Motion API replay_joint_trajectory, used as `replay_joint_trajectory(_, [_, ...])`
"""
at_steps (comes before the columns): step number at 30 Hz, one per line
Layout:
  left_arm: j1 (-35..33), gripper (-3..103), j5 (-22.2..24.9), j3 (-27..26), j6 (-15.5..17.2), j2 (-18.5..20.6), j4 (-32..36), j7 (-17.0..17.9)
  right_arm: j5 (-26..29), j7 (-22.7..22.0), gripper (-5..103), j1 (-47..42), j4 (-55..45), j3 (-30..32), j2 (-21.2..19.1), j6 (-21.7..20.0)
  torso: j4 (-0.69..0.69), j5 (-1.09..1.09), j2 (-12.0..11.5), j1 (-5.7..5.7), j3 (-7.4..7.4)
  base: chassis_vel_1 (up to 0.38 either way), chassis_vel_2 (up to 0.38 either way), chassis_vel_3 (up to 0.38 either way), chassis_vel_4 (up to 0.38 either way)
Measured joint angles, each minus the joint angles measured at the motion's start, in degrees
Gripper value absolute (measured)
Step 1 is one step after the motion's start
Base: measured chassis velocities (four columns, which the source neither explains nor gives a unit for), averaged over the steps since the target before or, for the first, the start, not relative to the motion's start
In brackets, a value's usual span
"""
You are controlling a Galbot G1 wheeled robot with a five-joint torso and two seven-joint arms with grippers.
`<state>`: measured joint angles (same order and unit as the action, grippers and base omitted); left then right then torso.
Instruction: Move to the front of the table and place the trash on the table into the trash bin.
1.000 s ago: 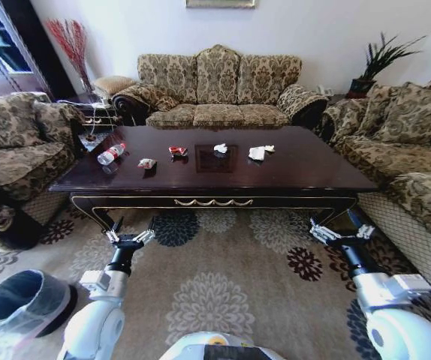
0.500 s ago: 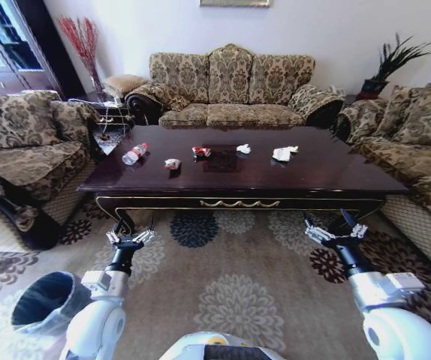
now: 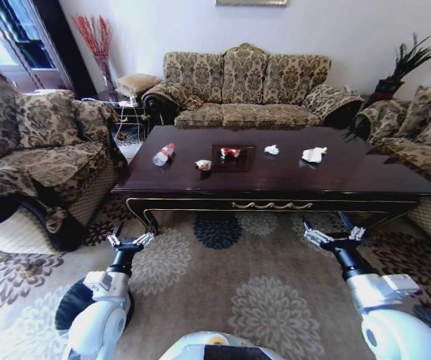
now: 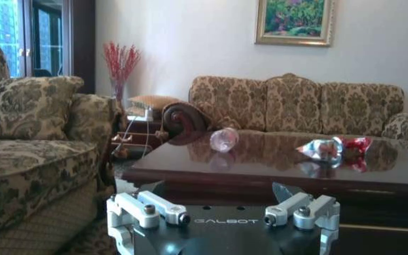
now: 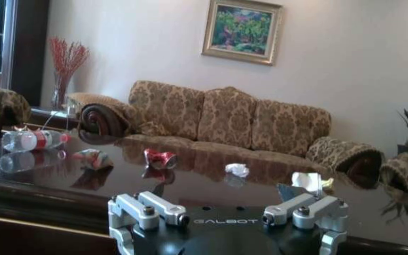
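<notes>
The head view looks forward and steeply down from above onto the glossy dark brown wooden coffee table, taking in its whole top from a little way back. The left wrist view sits low, near the table's front edge and roughly level with its top, facing across it toward the patterned beige three-seat sofa beyond. The right wrist view faces the same way from slightly higher. All three share the tabletop and that sofa behind it.
</notes>
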<state>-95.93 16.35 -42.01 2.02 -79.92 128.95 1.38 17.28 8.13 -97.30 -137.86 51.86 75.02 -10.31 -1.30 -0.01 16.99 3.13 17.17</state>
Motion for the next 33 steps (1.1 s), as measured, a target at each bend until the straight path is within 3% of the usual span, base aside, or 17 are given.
replay_joint_trajectory(19, [0.9,100,0.97,0.14,0.11,0.71,-1.28,-0.04,-0.53,0.06,100,-0.39,0.32,-0.15,-0.71,-0.01,-0.01,0.02,0.0,0.0,0.0,0.038,0.015,-0.026,-0.012])
replay_joint_trajectory(33, [0.69,100,0.8,-0.21,0.33,0.6,0.16,0.1,-0.52,0.48,100,-0.06,0.61,-0.13,-0.7,0.17,-0.01,0.01,0.0,-0.01,-0.01,0.279,0.038,-0.277,-0.035])
